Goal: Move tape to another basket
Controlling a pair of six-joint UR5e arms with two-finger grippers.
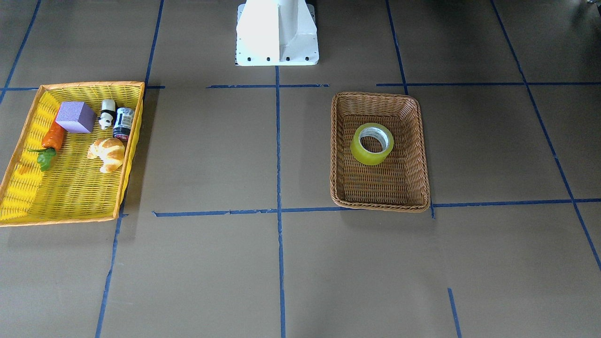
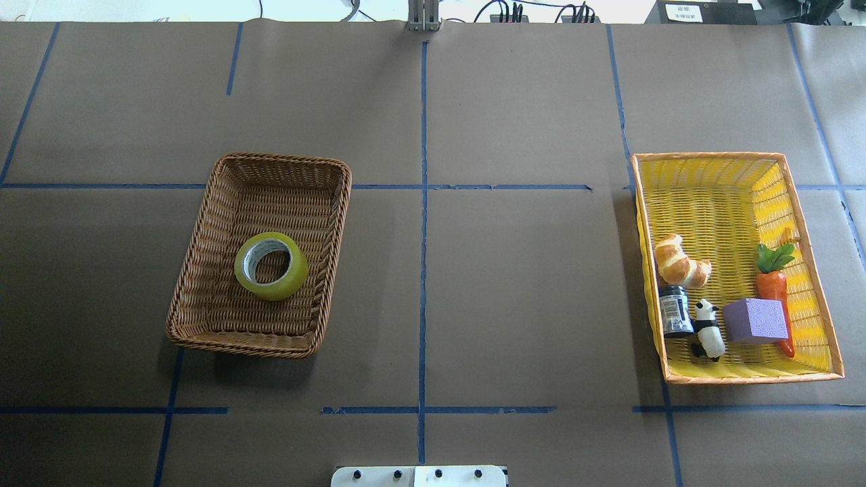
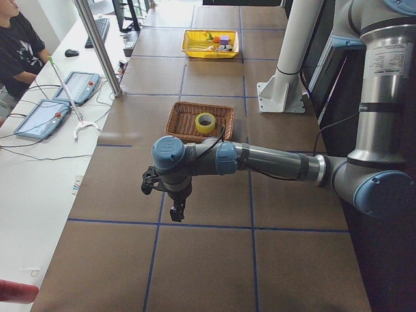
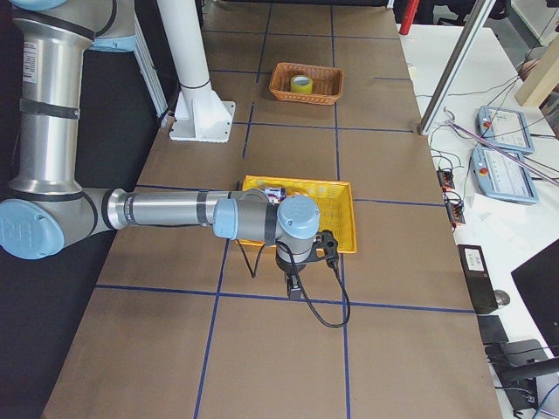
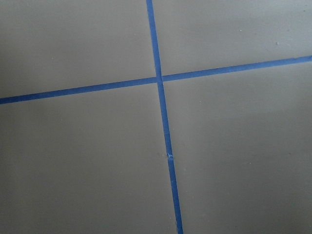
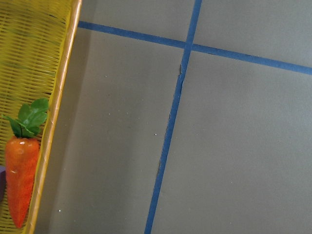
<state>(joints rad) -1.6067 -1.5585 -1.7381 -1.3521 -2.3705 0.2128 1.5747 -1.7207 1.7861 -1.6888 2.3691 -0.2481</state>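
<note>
The yellow tape roll (image 1: 364,155) lies flat in the brown wicker basket (image 1: 380,96), near its middle. It also shows in the overhead view (image 2: 281,287) inside the basket (image 2: 284,161). The left gripper (image 3: 177,211) hangs over bare table, well short of the basket (image 3: 182,120) and tape (image 3: 205,128); I cannot tell if it is open or shut. The right gripper (image 4: 295,286) hangs just outside the yellow tray basket (image 4: 332,218), far from the tape (image 4: 302,87); I cannot tell its state. Neither gripper shows in the wrist, overhead or front views.
The yellow orange-rimmed tray basket (image 2: 710,196) holds a croissant (image 2: 680,264), a dark jar (image 2: 674,311), a panda figure (image 2: 708,330), a purple block (image 2: 755,320) and a carrot (image 6: 19,175). The robot's white base (image 1: 277,33) stands at the table's edge. Blue tape lines cross the brown table.
</note>
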